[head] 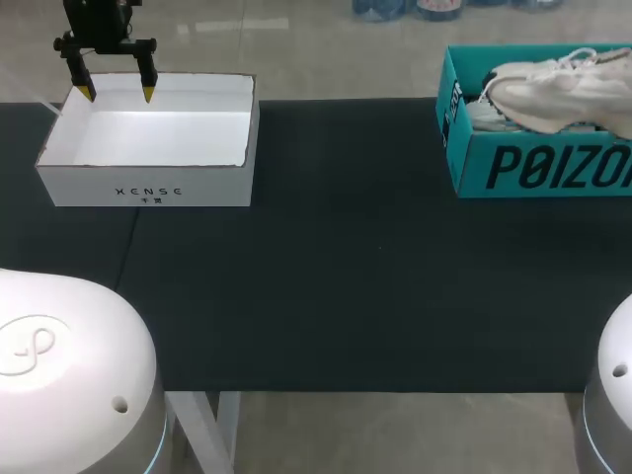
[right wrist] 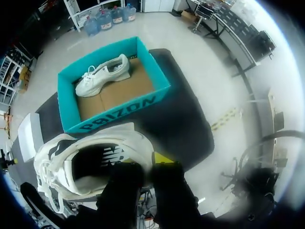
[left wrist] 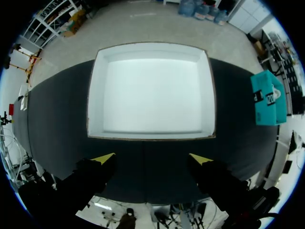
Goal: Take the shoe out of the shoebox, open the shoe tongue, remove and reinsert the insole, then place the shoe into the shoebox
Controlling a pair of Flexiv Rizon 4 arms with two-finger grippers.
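Shallow white box (head: 148, 188), open top, far left corner of dark table (head: 346, 286)

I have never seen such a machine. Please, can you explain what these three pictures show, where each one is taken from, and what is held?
This is a robot with two arms at a black table. One camera looks down from above, and one sits on each wrist. The left gripper, open, hangs over an empty white box. The right wrist camera shows the right gripper holding a white shoe above a teal shoebox, where a second shoe lies.
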